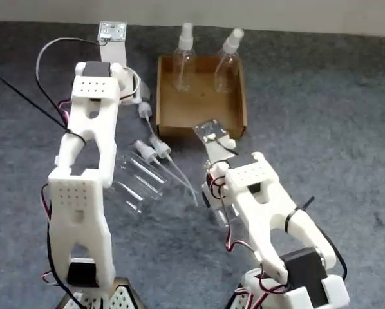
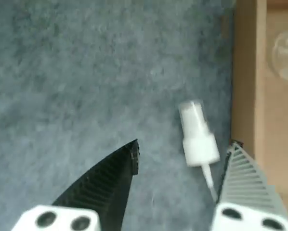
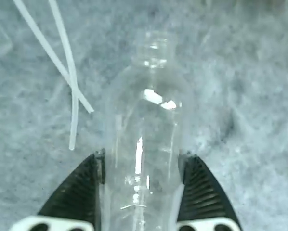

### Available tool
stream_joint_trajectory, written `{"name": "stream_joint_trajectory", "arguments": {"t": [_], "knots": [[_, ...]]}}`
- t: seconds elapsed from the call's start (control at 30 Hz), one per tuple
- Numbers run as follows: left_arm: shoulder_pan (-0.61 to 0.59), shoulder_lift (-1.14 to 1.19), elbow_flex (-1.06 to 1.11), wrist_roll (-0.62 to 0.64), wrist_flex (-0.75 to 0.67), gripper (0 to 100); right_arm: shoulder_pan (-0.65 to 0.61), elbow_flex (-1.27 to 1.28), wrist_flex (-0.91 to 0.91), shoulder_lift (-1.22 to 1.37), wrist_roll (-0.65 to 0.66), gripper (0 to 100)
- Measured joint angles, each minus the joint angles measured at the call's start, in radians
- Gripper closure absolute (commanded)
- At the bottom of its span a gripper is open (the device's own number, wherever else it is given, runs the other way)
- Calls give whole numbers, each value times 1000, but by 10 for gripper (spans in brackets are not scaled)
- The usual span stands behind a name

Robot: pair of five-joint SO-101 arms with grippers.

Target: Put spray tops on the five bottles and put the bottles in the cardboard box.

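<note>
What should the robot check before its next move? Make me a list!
1. Left end effector open around the loose spray top: ok.
2. Right end effector shut on the uncapped bottle: ok.
3. Its neck bare, ready for a top: ok.
4. Room in the cardboard box beside the two capped bottles: ok.
5. All five bottles capped: not ok.
6. Grip firm enough to lift: cannot tell.

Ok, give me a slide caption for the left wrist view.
Left gripper open over a loose spray top lying on the carpet beside the cardboard box.
</note>
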Motion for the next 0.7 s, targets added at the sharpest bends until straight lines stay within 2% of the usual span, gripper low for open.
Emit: {"name": "stream_joint_trajectory", "arguments": {"t": [0.13,0.3,0.7], "knots": [[0,140,-176,3,2,793,0,0,0,0,0,994],[3,250,-354,3,84,793,0,0,0,0,0,994],[25,414,-517,3,244,812,0,0,0,0,0,994]]}}
